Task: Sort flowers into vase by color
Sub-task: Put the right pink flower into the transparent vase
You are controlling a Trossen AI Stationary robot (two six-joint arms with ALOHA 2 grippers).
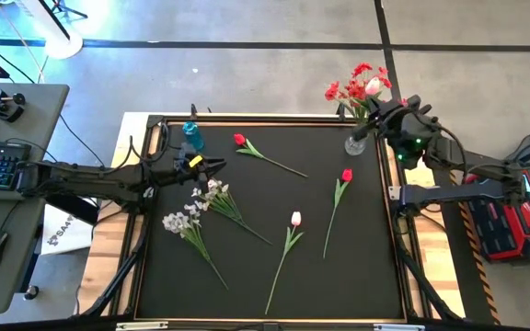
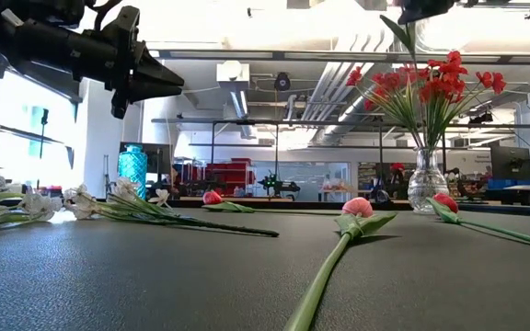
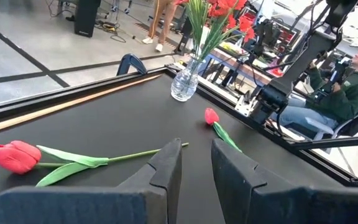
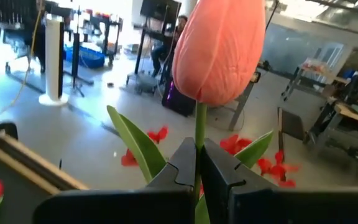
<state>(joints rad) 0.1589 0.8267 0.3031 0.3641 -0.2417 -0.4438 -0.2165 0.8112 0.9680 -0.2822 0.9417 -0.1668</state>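
Right wrist view shows the right gripper (image 4: 197,163) pinched on a pale pink tulip's (image 4: 219,50) stem above the vase (image 1: 356,144), which the high view barely catches, while the left gripper (image 3: 196,163) hovers slightly parted, empty.

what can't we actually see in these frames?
- Right hand, shut on the pink tulip: lower stem hidden behind its fingers, right wrist view.
- Vase mouth: covered by the red flowers, high view.
- Left hand: appears empty; arm behind it cut off by the frame edge, low view.
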